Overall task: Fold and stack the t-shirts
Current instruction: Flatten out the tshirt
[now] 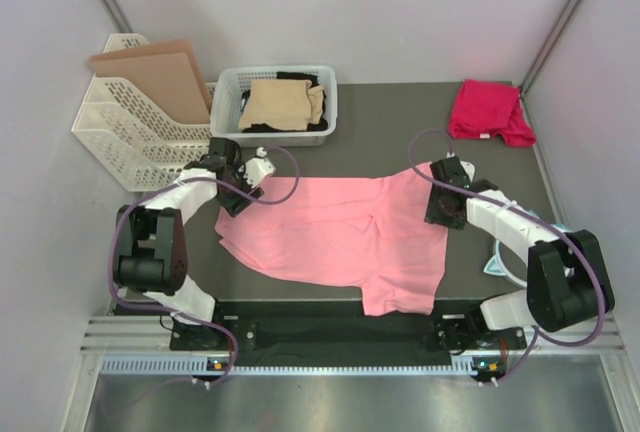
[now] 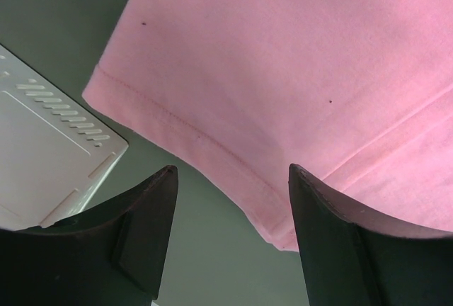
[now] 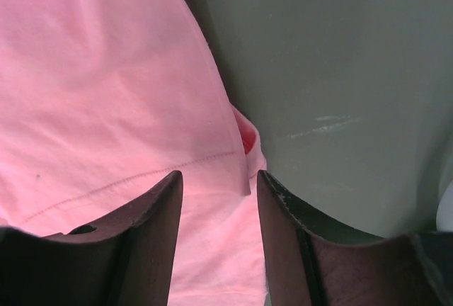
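A light salmon pink t-shirt [image 1: 340, 227] lies spread on the dark table. My left gripper [image 1: 239, 200] is open at the shirt's far left corner. In the left wrist view the hemmed corner [image 2: 233, 171] lies between my open fingers [image 2: 232, 178], partly over bare table. My right gripper [image 1: 438, 210] is open over the shirt's far right corner. In the right wrist view the shirt's edge [image 3: 212, 200] lies between my fingers [image 3: 219, 178]. A magenta-red t-shirt [image 1: 488, 110] lies bunched at the back right. Tan [image 1: 283, 104] and black [image 1: 300, 79] shirts lie in a basket.
The white basket [image 1: 225, 102] stands at the back centre-left. A white file rack [image 1: 125, 142] with a brown board [image 1: 160, 77] stands at the back left; its corner shows in the left wrist view [image 2: 49, 157]. A teal thing [image 1: 493, 264] lies by the right arm.
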